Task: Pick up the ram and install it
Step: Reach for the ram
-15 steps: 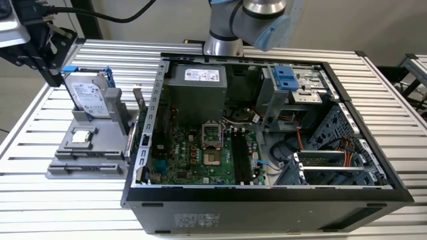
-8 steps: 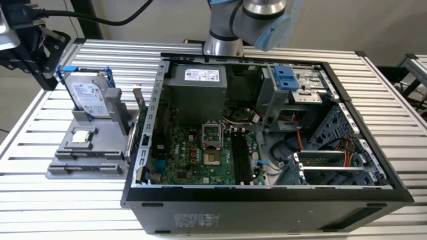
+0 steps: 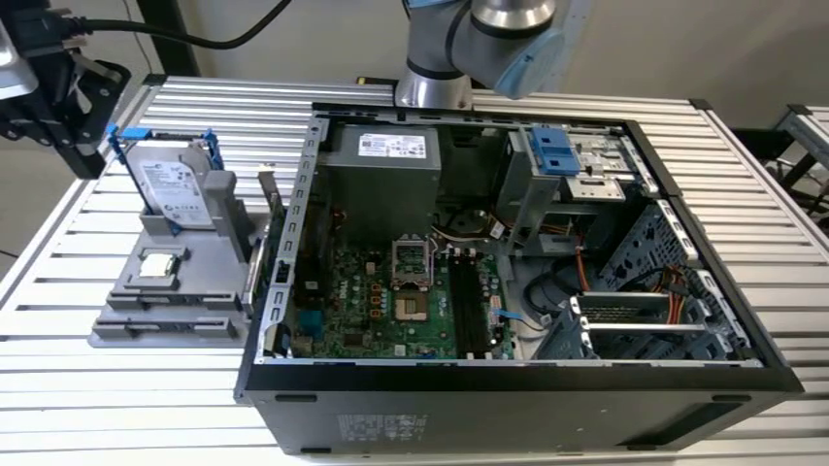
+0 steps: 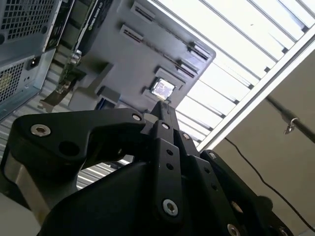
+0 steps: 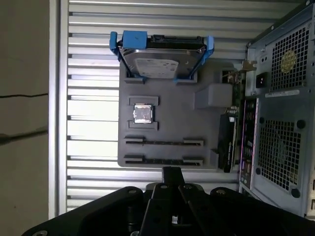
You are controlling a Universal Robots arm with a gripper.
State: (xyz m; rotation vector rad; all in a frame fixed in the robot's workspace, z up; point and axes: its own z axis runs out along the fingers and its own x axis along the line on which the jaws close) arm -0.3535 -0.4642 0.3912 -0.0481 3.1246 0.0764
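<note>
1. Beside the open computer case [image 3: 518, 398], on the exterior view's left, a grey holder [image 3: 169, 326] sits on the slatted worktop [image 3: 78, 408]. It carries a silver hard drive in blue rails [image 3: 175, 184] standing upright and a small square processor chip [image 3: 158, 264] lying flat.
2. Between holder and case, a dark expansion card [image 5: 227, 142] stands on edge, close against the holder's side by its long slots.
3. The ram [image 5: 163, 161] reads in the first wrist view as a thin dark strip seen edge-on, in the holder's long slot nearest the fingers [image 5: 172, 173]. A second like strip lies in the next slot, toward the processor chip. Both are too thin to show any chips.
4. In both wrist views the fingers are together with nothing between them. They point at the holder's slotted end and are apart from it.
5. Inside the case lies the green motherboard [image 3: 369, 311] with long dark memory slots [image 3: 469, 301]. I cannot tell whether a stick sits in them.
6. The arm [image 3: 480, 39] is cut off by the top edge of the exterior view.
</note>
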